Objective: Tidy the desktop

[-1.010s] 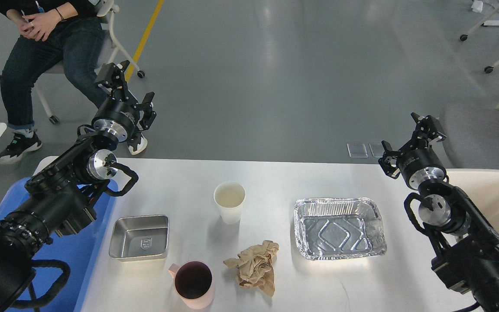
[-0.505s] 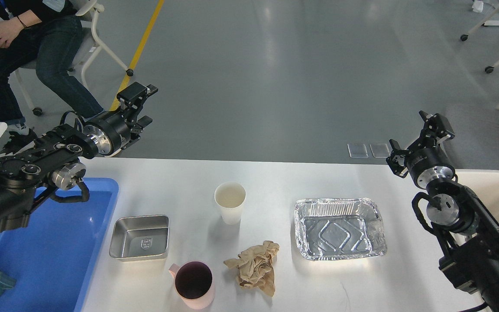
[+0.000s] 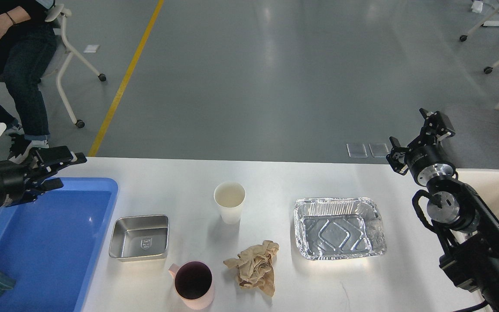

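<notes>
Over the preceding second the left gripper swung down and left from above the far-left corner of the large white rectangular table to hover over the blue plastic tray, fingers parted, empty. The right gripper, released, barely shifted. The white paper cup, crumpled brown paper and foil tray remained uncollected; tidying had hardly begun.

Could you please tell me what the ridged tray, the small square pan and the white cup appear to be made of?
The ridged tray looks like thin aluminium foil: crinkled walls, bright glare. The small square pan seems brushed stainless steel, smooth and rigid, with a stamped crest. The white cup is matte, probably paper.
</notes>
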